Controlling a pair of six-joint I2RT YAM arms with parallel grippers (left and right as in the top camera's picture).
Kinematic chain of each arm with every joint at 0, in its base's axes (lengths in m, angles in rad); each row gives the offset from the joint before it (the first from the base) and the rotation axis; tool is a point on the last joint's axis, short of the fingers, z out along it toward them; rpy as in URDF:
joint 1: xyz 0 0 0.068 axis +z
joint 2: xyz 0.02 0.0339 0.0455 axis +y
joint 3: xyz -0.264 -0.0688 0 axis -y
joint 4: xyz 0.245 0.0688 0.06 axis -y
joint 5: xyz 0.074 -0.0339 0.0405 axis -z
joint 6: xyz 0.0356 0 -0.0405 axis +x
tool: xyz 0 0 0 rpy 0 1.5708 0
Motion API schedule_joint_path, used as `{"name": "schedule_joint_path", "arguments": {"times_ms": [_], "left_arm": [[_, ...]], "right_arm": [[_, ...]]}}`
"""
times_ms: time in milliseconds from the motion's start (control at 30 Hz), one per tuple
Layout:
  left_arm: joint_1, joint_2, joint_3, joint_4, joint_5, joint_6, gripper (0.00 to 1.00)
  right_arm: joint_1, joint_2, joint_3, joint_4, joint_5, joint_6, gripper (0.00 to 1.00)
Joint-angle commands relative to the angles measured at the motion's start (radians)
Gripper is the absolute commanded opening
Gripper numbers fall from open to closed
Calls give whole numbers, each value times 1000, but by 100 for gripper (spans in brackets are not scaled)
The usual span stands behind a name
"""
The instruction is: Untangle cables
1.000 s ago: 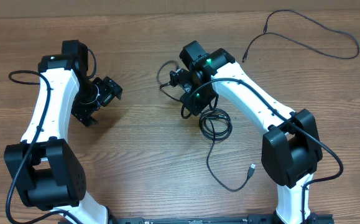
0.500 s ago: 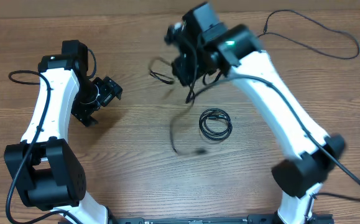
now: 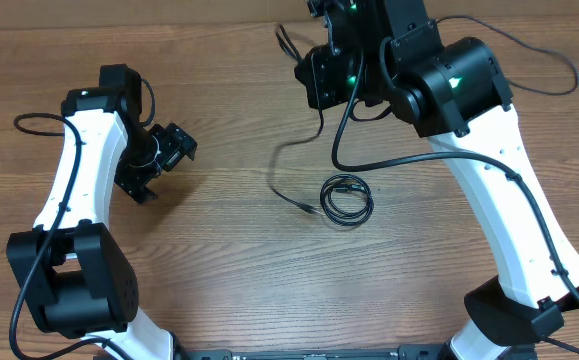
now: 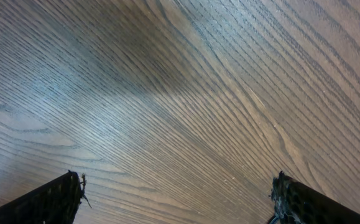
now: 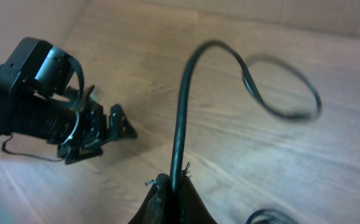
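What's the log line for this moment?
right gripper: shut on cable, high over table | cable: trails down, end near coil | left gripper: open, empty

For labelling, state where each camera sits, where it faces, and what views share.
Overhead: above the table, looking straight down; left arm, right arm and a coiled cable show.
Left wrist: on the left gripper, facing the table; its open fingertips show.
Right wrist: on the right gripper, shut on a cable, facing the left gripper.
Shared: overhead and right wrist both show the left gripper.
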Motion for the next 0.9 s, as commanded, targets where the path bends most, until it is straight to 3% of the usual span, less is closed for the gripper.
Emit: {"name": "schedule_joint_path", "arguments": {"times_ms": [0, 133, 233, 467, 533, 600, 733, 867], "left_arm": [[0, -10, 0, 1, 4, -11, 100], [0, -10, 0, 1, 4, -11, 100], [0, -10, 0, 87, 4, -90, 100], [-1, -10, 0, 244, 17, -93, 100], [-1, -10, 0, 196, 124, -62, 99], [-1, -10, 0, 103, 335, -48, 100], [-34, -10, 0, 98, 681, 266, 100], [-105, -10, 0, 103, 755, 474, 100]], "right_arm": [[0, 1, 6, -18, -70, 31, 4], [0, 1, 6, -29, -148, 37, 4], [0, 1, 6, -41, -185, 37, 4], [0, 1, 6, -58, -191, 45, 4], [0, 1, 6, -61, -190, 67, 4], [0, 1, 6, -65, -190, 79, 4], [0, 1, 6, -57, -226, 93, 4], [0, 1, 6, -19, -241, 120, 4]]}}
